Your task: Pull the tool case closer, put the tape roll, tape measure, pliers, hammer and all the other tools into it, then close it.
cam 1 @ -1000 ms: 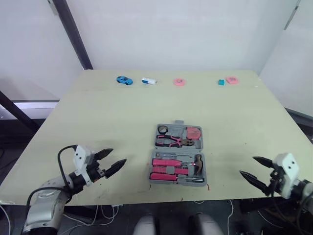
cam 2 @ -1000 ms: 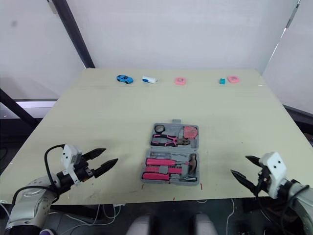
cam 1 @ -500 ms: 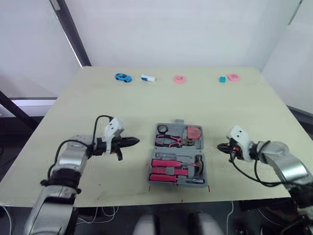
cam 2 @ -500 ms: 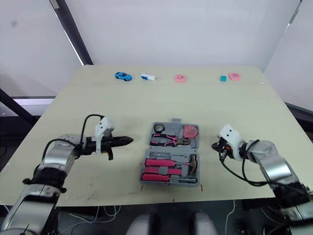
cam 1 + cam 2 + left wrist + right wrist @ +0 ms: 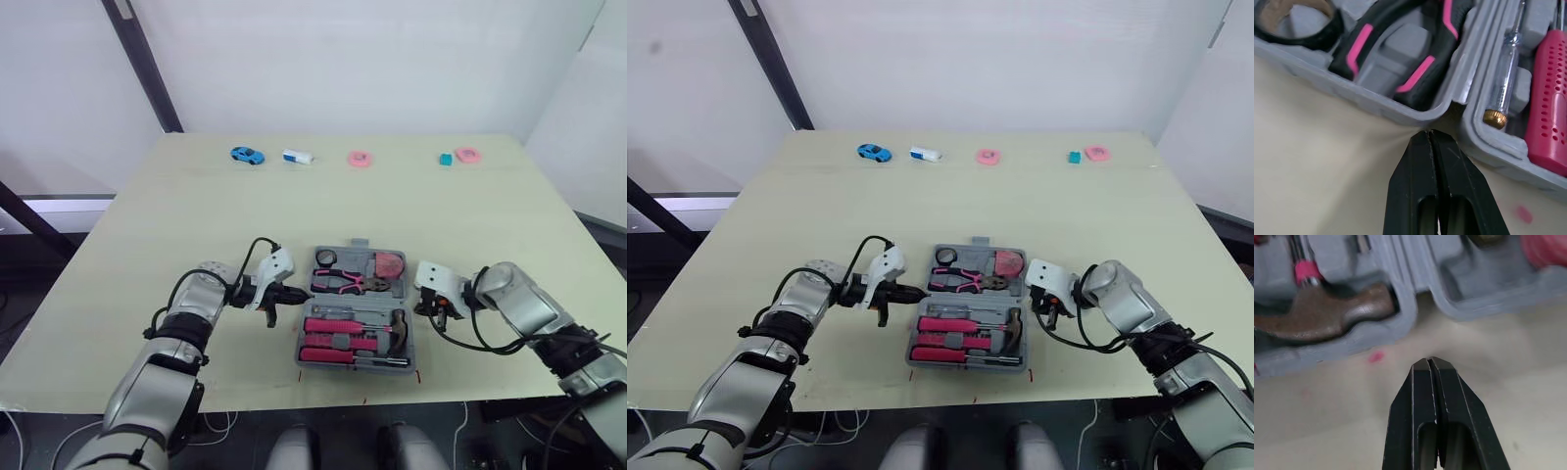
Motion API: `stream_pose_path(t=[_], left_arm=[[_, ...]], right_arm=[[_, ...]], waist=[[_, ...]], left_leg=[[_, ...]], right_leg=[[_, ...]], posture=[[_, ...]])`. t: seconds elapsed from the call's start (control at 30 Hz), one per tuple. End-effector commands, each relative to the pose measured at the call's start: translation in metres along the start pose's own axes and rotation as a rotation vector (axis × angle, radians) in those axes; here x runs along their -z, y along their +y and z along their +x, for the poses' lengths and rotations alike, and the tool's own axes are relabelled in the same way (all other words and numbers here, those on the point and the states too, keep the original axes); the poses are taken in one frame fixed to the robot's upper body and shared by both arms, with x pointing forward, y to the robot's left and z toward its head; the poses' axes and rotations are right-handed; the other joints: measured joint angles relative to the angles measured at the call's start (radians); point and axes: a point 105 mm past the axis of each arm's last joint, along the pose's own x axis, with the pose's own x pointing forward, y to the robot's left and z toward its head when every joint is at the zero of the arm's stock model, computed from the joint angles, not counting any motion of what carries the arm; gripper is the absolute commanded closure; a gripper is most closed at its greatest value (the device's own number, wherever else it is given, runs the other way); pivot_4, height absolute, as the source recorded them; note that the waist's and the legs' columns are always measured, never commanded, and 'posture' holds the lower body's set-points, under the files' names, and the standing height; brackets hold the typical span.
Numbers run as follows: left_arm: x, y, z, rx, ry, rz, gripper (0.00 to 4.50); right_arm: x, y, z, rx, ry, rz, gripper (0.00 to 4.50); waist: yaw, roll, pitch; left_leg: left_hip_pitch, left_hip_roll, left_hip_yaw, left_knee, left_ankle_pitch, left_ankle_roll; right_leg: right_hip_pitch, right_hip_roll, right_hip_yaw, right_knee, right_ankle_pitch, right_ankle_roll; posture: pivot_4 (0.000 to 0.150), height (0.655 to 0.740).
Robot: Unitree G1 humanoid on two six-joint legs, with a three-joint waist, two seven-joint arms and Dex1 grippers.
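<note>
The grey tool case (image 5: 353,364) lies open near the table's front middle. Its far half holds the black tape roll (image 5: 325,258), pink tape measure (image 5: 389,265) and pliers (image 5: 343,283). The near half carries the hammer (image 5: 397,326) and pink-handled drivers (image 5: 1547,98). My left gripper (image 5: 294,292) is shut, empty, its tip (image 5: 1429,133) against the case's left side at the hinge notch. On the right side, my right gripper (image 5: 419,305) is shut on nothing, its tip (image 5: 1431,361) just off the hinge gap beside the hammer head (image 5: 1327,318).
Along the table's far edge lie a blue toy car (image 5: 248,156), a white-and-blue piece (image 5: 298,157), a pink ring (image 5: 360,161), a teal block (image 5: 445,160) and a pink item (image 5: 466,155). Small red marks sit near the front edge (image 5: 418,375).
Both arms swung in from the front corners to the case's left and right sides. Both grippers went from open to shut.
</note>
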Motion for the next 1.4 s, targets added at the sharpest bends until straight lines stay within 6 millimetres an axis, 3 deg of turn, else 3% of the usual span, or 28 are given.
stream_pose_path(t=[0.03,0.77,1.4], left_arm=[[-0.006,-0.001,0.002,0.012,-0.024,0.019,4.42],[0.009,-0.020,-0.005,0.005,-0.048,-0.016,4.42],[0.010,-0.034,0.003,0.030,-0.056,-0.019,4.42]], right_arm=[[-0.016,-0.001,0.002,-0.002,-0.018,-0.053,4.49],[-0.037,0.000,0.009,-0.028,-0.108,-0.137,4.49],[-0.022,0.002,0.004,-0.020,-0.087,-0.126,4.49]], waist=[[0.001,0.000,0.000],[-0.012,0.000,0.000],[-0.017,0.000,0.000]], left_leg=[[0.000,0.000,0.000,0.001,0.000,0.000],[0.001,0.000,0.000,0.001,0.000,0.000],[0.001,0.000,0.000,0.001,0.000,0.000]], right_leg=[[0.000,0.000,0.000,0.001,0.000,0.000],[0.000,0.000,0.000,0.002,0.000,0.000],[0.000,0.000,0.000,0.002,0.000,0.000]], posture=[[0.150,0.7400],[0.150,0.7400],[0.150,0.7400]])
